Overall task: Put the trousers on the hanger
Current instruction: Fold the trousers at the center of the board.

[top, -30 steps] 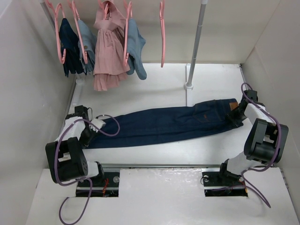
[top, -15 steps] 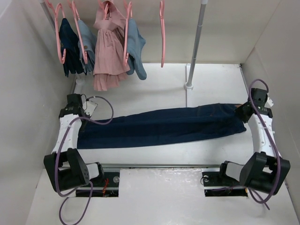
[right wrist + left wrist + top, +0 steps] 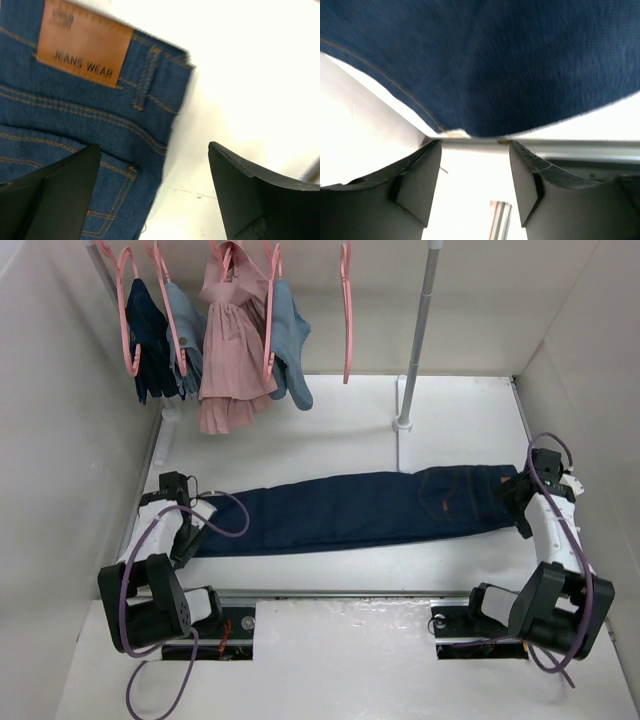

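Released since the earlier frame, the trousers (image 3: 350, 508) lie flat on the white counter (image 3: 330, 430). Left pincer (image 3: 475, 145) gapes empty at the plain navy hem; thin curved pink hanger (image 3: 346, 310) hangs behind; right pincer (image 3: 153, 149) gapes over the stitched waistband's tan patch.

Top: looks down from high near edge over whole table (image 3: 330, 430). Wrists: look close-up at opposite trousers (image 3: 370, 510) ends, shared with top.

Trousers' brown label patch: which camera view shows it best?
Right wrist: the patch is close and sharp, reading JEANS WEAR. Top external shows the whole trousers, patch too small to find. Left wrist shows only plain denim.
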